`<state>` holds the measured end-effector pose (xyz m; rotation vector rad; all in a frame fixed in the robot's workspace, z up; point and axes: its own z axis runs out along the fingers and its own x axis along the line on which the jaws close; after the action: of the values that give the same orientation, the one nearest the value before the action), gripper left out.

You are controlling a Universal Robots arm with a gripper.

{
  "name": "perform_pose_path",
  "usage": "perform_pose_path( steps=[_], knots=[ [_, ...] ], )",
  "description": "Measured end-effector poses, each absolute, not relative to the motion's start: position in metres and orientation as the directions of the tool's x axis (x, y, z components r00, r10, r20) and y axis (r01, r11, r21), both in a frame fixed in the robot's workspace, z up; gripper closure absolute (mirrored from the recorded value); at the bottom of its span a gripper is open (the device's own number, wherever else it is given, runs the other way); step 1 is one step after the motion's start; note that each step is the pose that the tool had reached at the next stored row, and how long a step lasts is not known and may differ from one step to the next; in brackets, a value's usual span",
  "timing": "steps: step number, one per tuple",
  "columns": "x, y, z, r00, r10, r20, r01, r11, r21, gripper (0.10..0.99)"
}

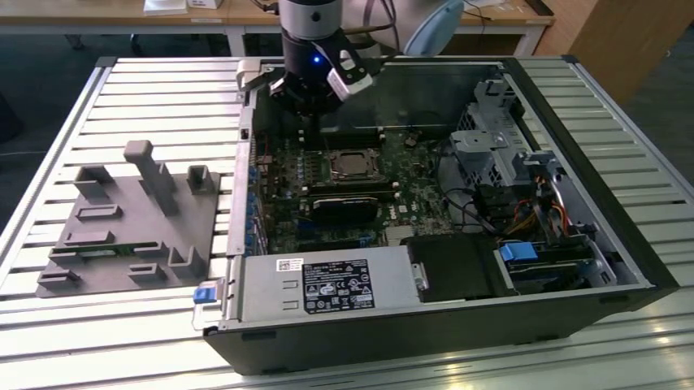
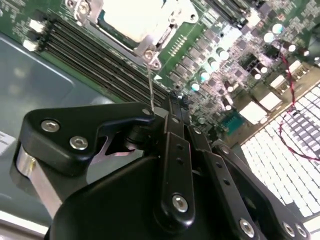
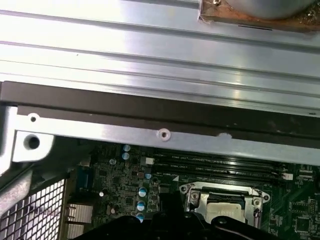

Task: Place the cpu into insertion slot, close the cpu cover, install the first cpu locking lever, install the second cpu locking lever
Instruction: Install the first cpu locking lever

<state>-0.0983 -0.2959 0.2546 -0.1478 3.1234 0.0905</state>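
Note:
The cpu (image 1: 349,166) lies pale and flat in the insertion slot (image 1: 349,154) on the green motherboard inside the open computer case. The silver cpu cover (image 2: 167,31) is down around the cpu (image 2: 131,16), and the cover (image 3: 196,194) also frames the cpu (image 3: 225,210) in the first wrist view. A thin wire locking lever (image 2: 149,82) rises from the socket corner toward my gripper (image 2: 173,100). The gripper (image 1: 314,122) hangs just behind the socket with its black fingers shut together. The lever's end passes beside them; contact cannot be told.
The case's metal wall (image 3: 160,134) runs close behind the gripper. Black memory slots (image 2: 95,60) lie beside the socket. A grey power supply (image 1: 314,284) and drive cage (image 1: 488,146) fill the case's other ends. A grey fixture block (image 1: 130,219) stands on the slatted table (image 1: 162,89).

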Motion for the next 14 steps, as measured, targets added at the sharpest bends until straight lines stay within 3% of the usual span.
perform_pose_path(
  steps=[14],
  knots=[
    [-0.067, -0.296, 0.253, -0.996, -0.094, -0.011, -0.095, 0.994, 0.057, 0.969]
  ],
)
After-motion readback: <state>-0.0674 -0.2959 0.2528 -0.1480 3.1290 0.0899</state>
